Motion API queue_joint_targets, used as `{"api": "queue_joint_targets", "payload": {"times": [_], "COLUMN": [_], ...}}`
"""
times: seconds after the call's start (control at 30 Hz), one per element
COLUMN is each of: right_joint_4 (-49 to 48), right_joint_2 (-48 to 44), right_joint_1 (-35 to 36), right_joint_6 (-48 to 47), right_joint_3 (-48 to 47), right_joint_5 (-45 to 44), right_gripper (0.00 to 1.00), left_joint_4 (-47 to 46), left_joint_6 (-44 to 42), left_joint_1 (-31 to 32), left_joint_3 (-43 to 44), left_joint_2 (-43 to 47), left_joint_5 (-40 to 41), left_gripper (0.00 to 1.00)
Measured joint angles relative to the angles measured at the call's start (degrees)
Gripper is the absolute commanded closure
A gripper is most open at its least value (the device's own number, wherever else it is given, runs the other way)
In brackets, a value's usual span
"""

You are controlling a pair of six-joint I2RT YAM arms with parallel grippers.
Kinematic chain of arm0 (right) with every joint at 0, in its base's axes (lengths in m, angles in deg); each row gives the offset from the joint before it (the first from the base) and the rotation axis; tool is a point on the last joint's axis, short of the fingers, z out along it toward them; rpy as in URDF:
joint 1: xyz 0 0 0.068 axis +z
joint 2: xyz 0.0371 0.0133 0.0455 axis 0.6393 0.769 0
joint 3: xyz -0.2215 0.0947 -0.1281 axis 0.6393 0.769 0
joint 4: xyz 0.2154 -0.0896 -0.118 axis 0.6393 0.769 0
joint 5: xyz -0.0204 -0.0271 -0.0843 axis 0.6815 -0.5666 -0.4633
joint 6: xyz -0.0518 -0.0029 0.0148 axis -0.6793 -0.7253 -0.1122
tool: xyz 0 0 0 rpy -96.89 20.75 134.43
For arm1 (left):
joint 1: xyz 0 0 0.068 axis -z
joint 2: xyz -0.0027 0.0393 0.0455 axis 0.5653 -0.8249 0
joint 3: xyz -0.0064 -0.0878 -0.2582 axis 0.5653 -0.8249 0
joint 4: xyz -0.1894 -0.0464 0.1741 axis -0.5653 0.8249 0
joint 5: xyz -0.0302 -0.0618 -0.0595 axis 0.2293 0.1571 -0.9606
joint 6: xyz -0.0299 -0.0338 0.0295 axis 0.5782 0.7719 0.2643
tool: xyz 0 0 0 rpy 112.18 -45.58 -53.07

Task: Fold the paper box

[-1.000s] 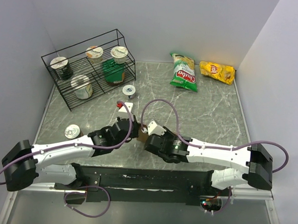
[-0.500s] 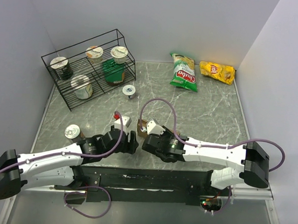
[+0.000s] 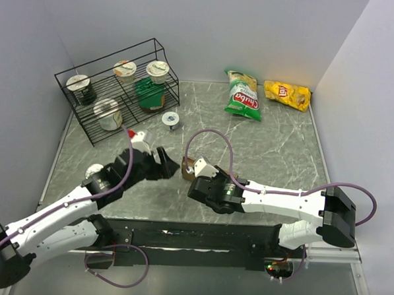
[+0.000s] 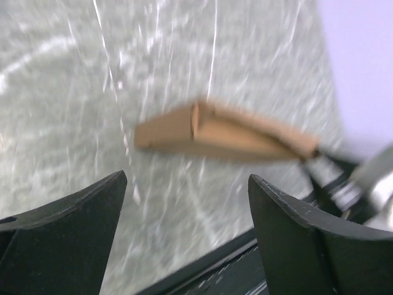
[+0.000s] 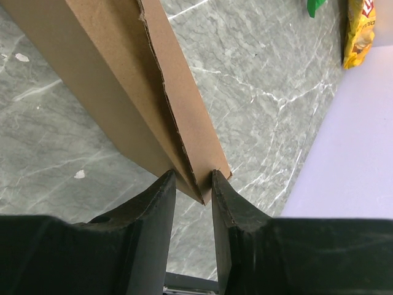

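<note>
Cardboard of the paper box is clamped at one narrow end by the right gripper. Its two dark fingers are pressed together on a doubled, flattened layer of the brown sheet, and a ragged corrugated edge is seen running down between the layers. In the top view the box appears only as a small brown patch near the front edge of the grey marbled table, just beyond the right gripper and between the two arms. Whether its underside touches the table cannot be told.

The left gripper is held to the left of the box with its jaws spread wide and nothing between them. In the blurred left wrist view the box is seen as a folded brown wedge beyond the fingertips, apart from both.

At the far left a black wire rack is stood with lidded cups in it. A green chip bag and a yellow chip bag are laid side by side at the far right.
</note>
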Motion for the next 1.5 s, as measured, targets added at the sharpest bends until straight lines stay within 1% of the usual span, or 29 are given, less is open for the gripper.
{"api": "queue_joint_targets", "payload": {"times": [0.1,0.17,0.4,0.6,0.63,0.7,0.73,0.9,1.0,1.27,1.4,1.47,1.5], "right_joint_4": [0.04,0.11,0.17,0.31,0.31,0.31,0.33,0.35,0.35,0.39,0.39,0.42,0.42], "right_joint_2": [0.00,0.02,0.09,0.13,0.13,0.17,0.22,0.44,0.76,0.94,1.03,1.09,1.11], "right_joint_1": [0.00,0.00,0.00,0.00,0.00,0.00,0.00,0.00,0.00,-0.02,-0.02,-0.02,-0.02], "right_joint_6": [0.15,0.20,0.37,0.55,0.55,0.55,0.55,0.55,0.52,0.52,0.52,0.52,0.55], "right_joint_3": [0.00,-0.04,-0.11,-0.15,-0.15,-0.17,-0.20,-0.22,-0.24,-0.26,-0.26,-0.26,-0.28], "right_joint_5": [-0.02,-0.02,-0.04,-0.04,-0.04,-0.07,-0.09,-0.31,-0.68,-0.83,-0.94,-1.05,-1.07], "right_gripper": [0.64,0.64,0.64,0.64,0.64,0.64,0.64,0.64,0.64,0.64,0.64,0.64,0.64], "left_joint_4": [-3.04,-4.70,-12.63,-16.33,-17.14,-18.86,-19.63,-21.81,-22.45,-25.55,-26.99,-27.96,-28.57], "left_joint_6": [2.27,3.30,5.03,6.01,6.19,6.47,6.75,7.48,7.69,8.96,9.22,9.35,9.35], "left_joint_1": [-5.46,-7.04,-8.96,-10.19,-10.47,-10.88,-11.08,-11.28,-11.28,-11.43,-11.43,-11.45,-11.43], "left_joint_3": [0.83,1.38,3.93,3.93,3.93,3.93,3.93,3.43,2.97,0.70,0.66,0.52,0.31], "left_joint_2": [-1.40,-3.15,-13.94,-17.92,-18.34,-19.21,-19.78,-21.42,-21.68,-22.75,-23.41,-23.52,-23.52], "left_joint_5": [-3.74,-5.42,-11.56,-14.05,-14.47,-15.08,-15.39,-16.26,-16.87,-18.05,-18.80,-19.52,-19.76], "left_gripper": [0.12,0.12,0.16,0.25,0.27,0.30,0.34,0.41,0.47,0.52,0.65,0.67,0.70]}}
